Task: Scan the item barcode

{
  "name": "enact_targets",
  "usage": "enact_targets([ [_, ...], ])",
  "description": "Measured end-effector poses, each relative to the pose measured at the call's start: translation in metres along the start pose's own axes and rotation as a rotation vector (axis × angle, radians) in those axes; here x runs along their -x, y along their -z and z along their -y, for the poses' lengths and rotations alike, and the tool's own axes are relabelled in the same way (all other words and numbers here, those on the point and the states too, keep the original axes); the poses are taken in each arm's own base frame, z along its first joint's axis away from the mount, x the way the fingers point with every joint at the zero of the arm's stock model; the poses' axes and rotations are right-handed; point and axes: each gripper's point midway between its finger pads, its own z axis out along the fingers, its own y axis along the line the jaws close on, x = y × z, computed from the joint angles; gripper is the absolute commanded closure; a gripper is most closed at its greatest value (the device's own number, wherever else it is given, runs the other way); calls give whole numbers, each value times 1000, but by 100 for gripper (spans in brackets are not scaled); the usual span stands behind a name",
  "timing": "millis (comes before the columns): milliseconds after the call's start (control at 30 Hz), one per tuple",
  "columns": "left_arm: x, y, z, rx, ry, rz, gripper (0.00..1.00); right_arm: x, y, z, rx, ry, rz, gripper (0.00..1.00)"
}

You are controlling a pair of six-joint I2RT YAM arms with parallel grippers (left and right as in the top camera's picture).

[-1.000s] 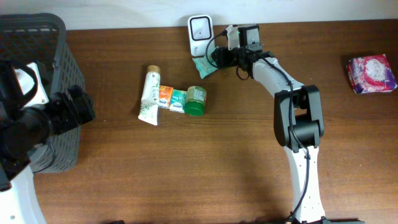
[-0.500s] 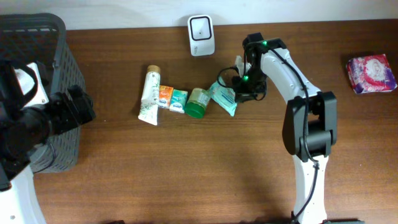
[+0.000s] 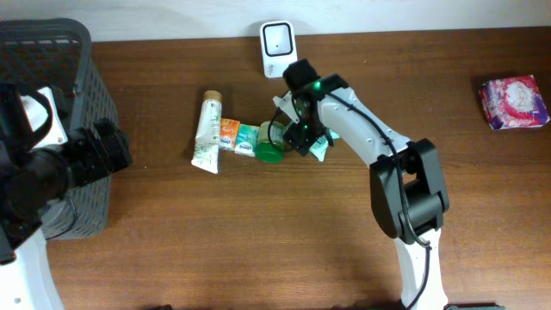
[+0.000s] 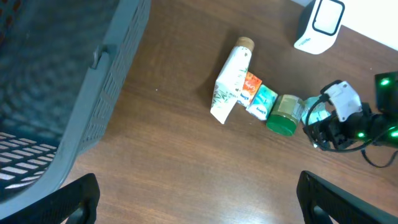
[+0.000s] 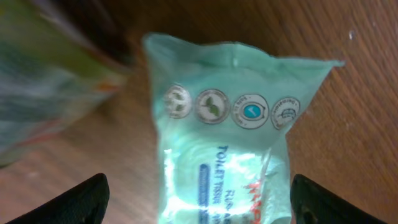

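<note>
Tissue pack (image 5: 236, 155), pale green, is lying on the wooden counter (image 3: 258, 232) just beside the green jar (image 3: 270, 140), near the white scanner (image 3: 278, 39); the right fingers (image 5: 81, 199) are standing wide apart over it, one to each side, gripping nothing. The left fingers (image 4: 68, 199) are gaping fully too, holding nothing, hovering by the grey basket (image 3: 77, 69); they are sitting well apart from the tube (image 3: 207, 133) and jar.

White right arm (image 3: 362, 129) links, black joints, green light (image 3: 317, 84), looped black cable (image 3: 275, 132), black-fingered right tool (image 5: 199, 202)
</note>
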Motion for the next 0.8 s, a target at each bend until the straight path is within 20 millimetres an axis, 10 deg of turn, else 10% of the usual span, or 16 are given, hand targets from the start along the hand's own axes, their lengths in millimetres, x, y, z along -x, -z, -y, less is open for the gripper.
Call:
enact_targets([
  [133, 0, 0, 0, 0, 0, 0, 1, -17, -22, 15, -63, -18, -29, 27],
  [200, 0, 0, 0, 0, 0, 0, 1, -13, -24, 19, -68, -22, 2, 86],
  [233, 0, 0, 0, 0, 0, 0, 1, -12, -25, 17, -51, -23, 10, 96],
  [400, 0, 0, 0, 0, 0, 0, 1, 5, -13, 14, -1, -169, 79, 96],
  [633, 0, 0, 0, 0, 0, 1, 1, 139, 98, 78, -134, -273, 618, 96],
  [800, 0, 0, 0, 0, 0, 1, 1, 178, 115, 88, -97, -378, 828, 96],
])
